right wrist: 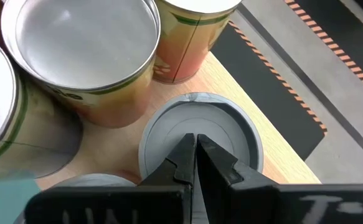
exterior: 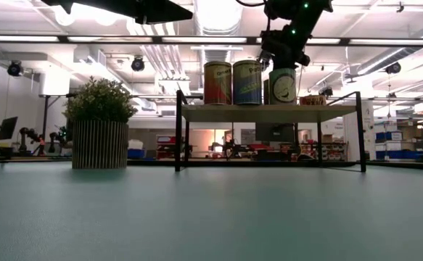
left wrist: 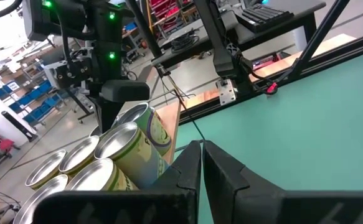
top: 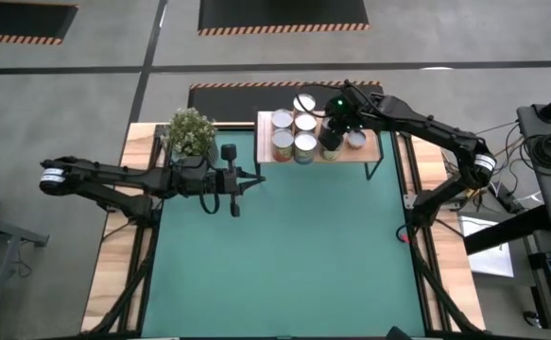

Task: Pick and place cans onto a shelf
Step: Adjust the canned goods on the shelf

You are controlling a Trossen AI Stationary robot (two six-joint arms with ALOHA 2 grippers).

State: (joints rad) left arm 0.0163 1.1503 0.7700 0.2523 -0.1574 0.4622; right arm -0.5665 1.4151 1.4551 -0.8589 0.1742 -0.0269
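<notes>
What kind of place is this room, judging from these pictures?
Probably a robotics lab or workshop: exposed ceiling ducts, blue storage bins along the wall, and hazard-striped floor mats around the table.

cluster of small cylindrical tin cans point(top: 294, 133) on light wooden shelf board point(top: 374, 144) at table's far edge, bushy potted plant point(top: 190, 130) left of shelf, right gripper point(top: 333, 129) above shelf, left gripper point(top: 253, 179) over green table mat point(top: 284, 255) just beside plant

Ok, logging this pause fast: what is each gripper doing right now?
Left gripper: shut, holding nothing, over the green mat beside the shelf.
Right gripper: shut, empty, above a grey-topped can on the shelf.
</notes>
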